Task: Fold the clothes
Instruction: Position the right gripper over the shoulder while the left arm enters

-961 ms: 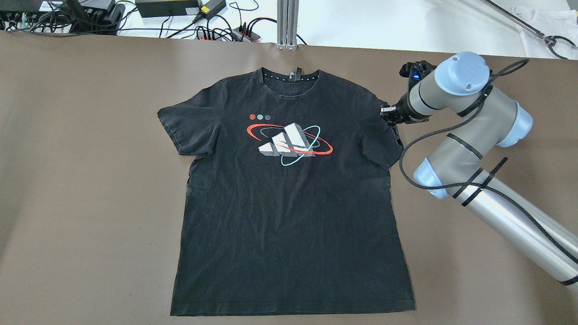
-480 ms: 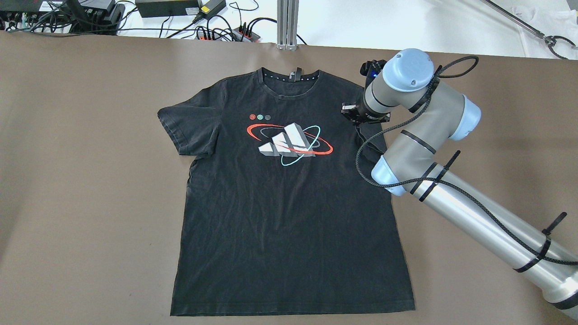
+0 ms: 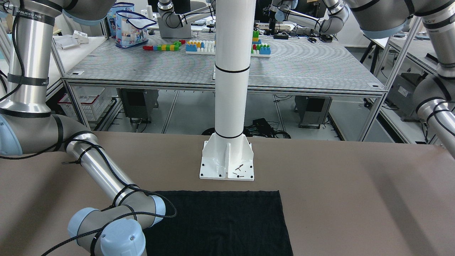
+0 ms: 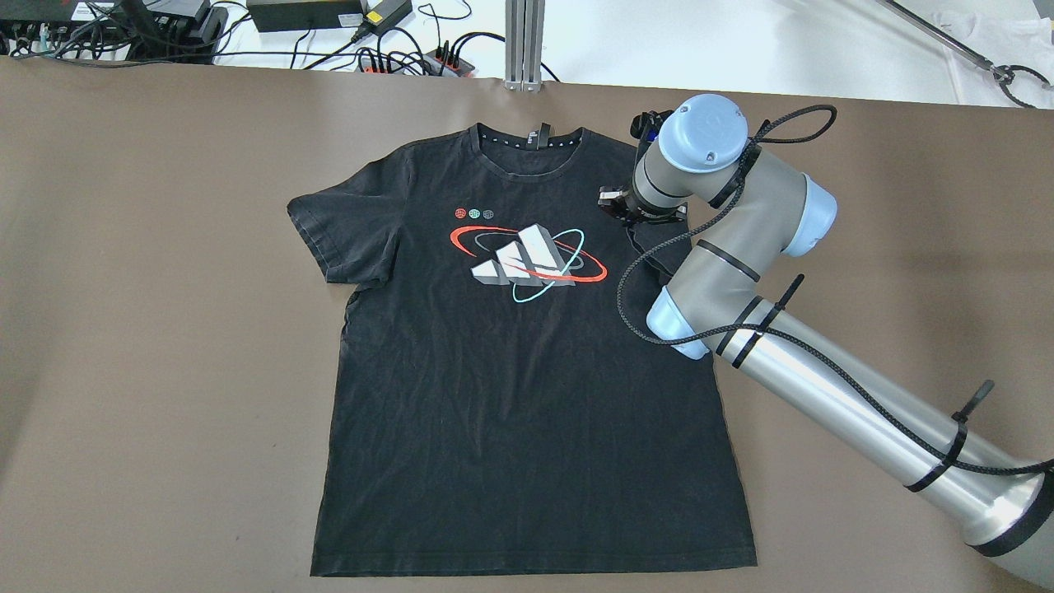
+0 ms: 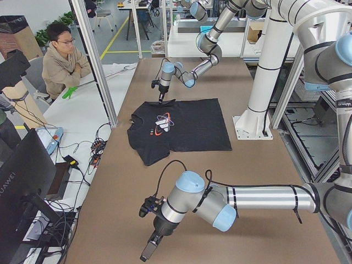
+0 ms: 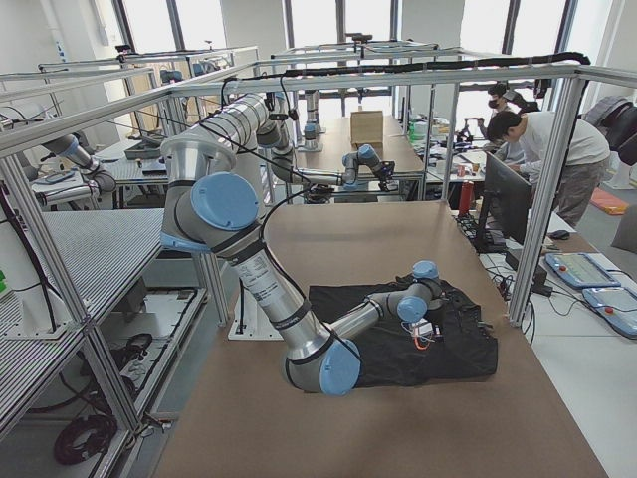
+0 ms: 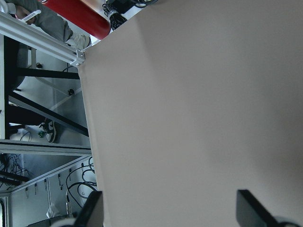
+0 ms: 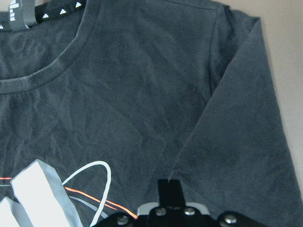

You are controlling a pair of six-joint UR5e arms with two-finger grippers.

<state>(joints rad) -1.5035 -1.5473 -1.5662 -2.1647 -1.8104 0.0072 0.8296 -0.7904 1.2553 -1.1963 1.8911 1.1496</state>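
The clothes are a black T-shirt (image 4: 527,371) with a white, red and teal print, lying flat, collar at the far side. It also shows in the front-facing view (image 3: 220,220) and the left view (image 5: 181,124). My right gripper (image 4: 623,216) is shut on the shirt's right sleeve (image 8: 236,142) and holds it lifted inward over the shoulder. The wrist view shows its fingertips (image 8: 169,185) pressed together on the sleeve's edge. My left gripper (image 7: 173,215) is open and empty over bare brown table, far from the shirt, at the near end in the left view (image 5: 151,245).
A white pillar on a base plate (image 3: 227,170) stands behind the shirt's hem. An aluminium post (image 4: 524,41) and cables and power bricks (image 4: 313,25) lie past the table's far edge. The brown table (image 4: 165,329) is bare on the shirt's left.
My right gripper has moved left from the sleeve's outer end to over the shoulder, carrying the right sleeve inward with it. The rest of the shirt has not moved.
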